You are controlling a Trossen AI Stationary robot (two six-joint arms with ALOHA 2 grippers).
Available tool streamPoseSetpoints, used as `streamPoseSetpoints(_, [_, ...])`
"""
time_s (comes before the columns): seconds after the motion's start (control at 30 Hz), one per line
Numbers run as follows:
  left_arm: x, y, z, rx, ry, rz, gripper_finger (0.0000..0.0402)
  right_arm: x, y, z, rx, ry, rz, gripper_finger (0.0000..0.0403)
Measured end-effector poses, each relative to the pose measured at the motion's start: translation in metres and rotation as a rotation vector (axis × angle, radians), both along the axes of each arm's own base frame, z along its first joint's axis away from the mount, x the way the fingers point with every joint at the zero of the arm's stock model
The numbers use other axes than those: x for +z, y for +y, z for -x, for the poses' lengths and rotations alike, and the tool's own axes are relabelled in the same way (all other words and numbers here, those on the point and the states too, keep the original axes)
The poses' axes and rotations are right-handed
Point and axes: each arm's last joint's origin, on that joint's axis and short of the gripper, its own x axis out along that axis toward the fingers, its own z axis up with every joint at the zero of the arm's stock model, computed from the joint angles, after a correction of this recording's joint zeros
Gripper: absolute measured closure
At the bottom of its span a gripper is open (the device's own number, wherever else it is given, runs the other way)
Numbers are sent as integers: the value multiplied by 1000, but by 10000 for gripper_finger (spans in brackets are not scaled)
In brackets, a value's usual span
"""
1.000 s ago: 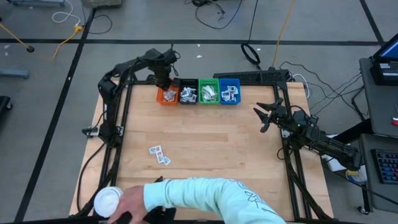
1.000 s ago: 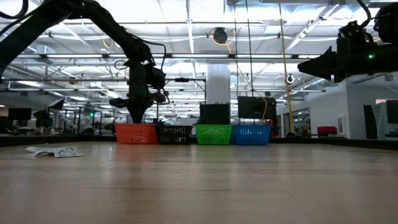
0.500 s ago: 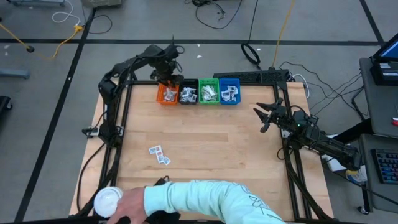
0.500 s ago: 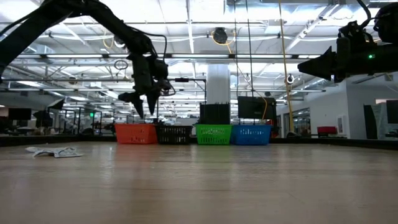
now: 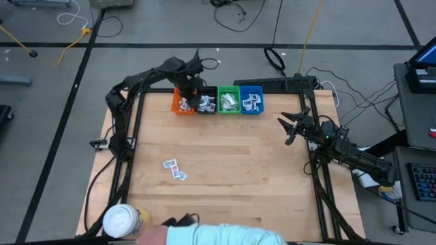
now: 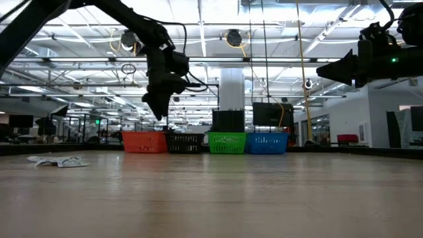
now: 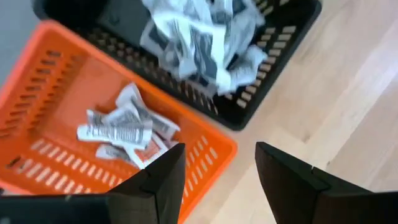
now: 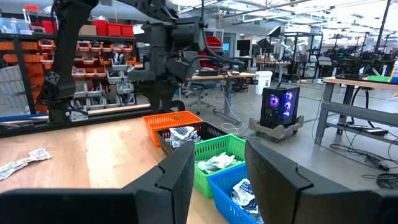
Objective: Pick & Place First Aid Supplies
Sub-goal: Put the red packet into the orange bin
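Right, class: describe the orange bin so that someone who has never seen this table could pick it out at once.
Start at the wooden table and find the row of four small slotted plastic bins along its far edge. The orange bin is the end one on the left arm's side, beside the black bin, with the left pincer above them. It alone is orange, and holds just a few white packets.

- No word, brand or number can be read anywhere.
- The packets (image 7: 127,127) in the orange bin (image 7: 68,93) carry dark lines of print, too blurred to make out.
- The packets in the black bin (image 7: 273,56) show dark print too, equally unreadable.
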Motion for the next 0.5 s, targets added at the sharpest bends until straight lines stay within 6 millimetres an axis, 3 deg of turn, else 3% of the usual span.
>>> streamPoseSetpoints(0.13, [-2,-18,5,-23,17,-43,201,0,0,0,1,0,0,264])
streamPoseSetpoints(0.5, [-9,-97,24,-24,29,-31,201,0,0,0,1,0,0,264])
